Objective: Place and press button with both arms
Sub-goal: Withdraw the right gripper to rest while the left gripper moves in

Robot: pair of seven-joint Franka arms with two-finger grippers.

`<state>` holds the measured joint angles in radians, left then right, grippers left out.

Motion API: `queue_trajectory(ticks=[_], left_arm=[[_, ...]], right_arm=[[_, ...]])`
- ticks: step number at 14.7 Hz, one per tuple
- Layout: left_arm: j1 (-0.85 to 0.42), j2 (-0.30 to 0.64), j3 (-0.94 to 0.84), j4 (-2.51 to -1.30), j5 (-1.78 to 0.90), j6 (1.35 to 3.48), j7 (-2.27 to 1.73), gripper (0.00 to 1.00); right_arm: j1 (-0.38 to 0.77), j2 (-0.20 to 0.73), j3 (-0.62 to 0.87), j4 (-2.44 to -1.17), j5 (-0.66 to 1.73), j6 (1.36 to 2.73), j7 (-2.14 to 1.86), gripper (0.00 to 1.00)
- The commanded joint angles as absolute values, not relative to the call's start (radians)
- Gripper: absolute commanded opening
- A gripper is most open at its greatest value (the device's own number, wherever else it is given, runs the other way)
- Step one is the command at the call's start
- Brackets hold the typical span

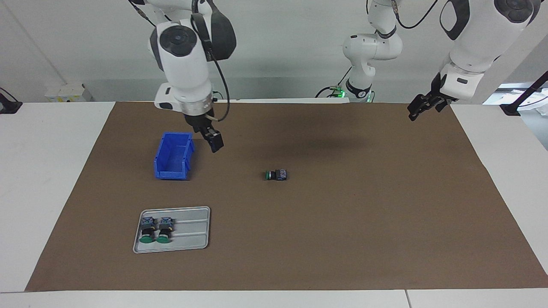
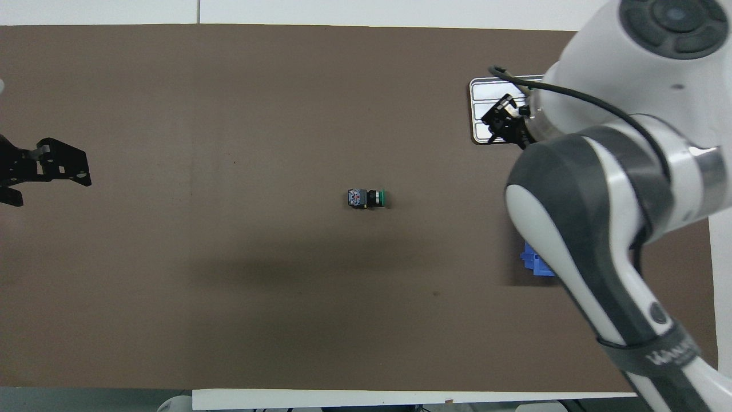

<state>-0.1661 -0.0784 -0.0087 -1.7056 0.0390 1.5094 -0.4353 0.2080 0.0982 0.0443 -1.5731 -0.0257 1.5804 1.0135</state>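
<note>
Green-capped button lies sideways, cap toward right arm's end; both end effectors open.

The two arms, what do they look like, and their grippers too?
Both arms are glossy white with rounded shells, dark grey joint caps and black cables looping along them. The right arm has a silver ring at its wrist and grey lettering on a dark band near its base. The left arm matches it. The right gripper and left gripper are black, with angular jaws.
</note>
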Motion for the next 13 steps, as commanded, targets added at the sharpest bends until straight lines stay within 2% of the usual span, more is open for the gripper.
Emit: queue_trajectory(ticks=[1,5,7,9,10,13], left_arm=[[-0.233,-0.101,-0.006,-1.779,0.04,1.575,-0.613,1.0],[-0.327,-0.043,-0.005,-1.773,-0.003,1.621,-0.839,1.0],[-0.386,0.003,-0.003,-1.755,-0.006,1.635,-0.982,1.0],[-0.393,0.014,-0.005,-1.744,-0.027,1.655,-1.031,1.0],[-0.403,0.021,-0.005,-1.744,-0.029,1.658,-1.04,1.0],[-0.469,0.09,-0.005,-1.727,-0.032,1.716,-1.231,1.0]], right_arm=[[0.103,0.002,0.052,-1.603,-0.02,1.513,0.74,0.98],[-0.035,-0.043,0.049,-1.608,-0.029,1.444,0.277,0.98],[-0.06,-0.044,0.048,-1.612,-0.032,1.436,0.075,0.98],[-0.106,-0.061,0.048,-1.657,-0.023,1.457,-0.146,0.98],[-0.101,-0.063,0.048,-1.666,-0.034,1.501,-0.196,0.98],[-0.071,-0.061,0.051,-1.658,-0.057,1.5,-0.177,0.98]])
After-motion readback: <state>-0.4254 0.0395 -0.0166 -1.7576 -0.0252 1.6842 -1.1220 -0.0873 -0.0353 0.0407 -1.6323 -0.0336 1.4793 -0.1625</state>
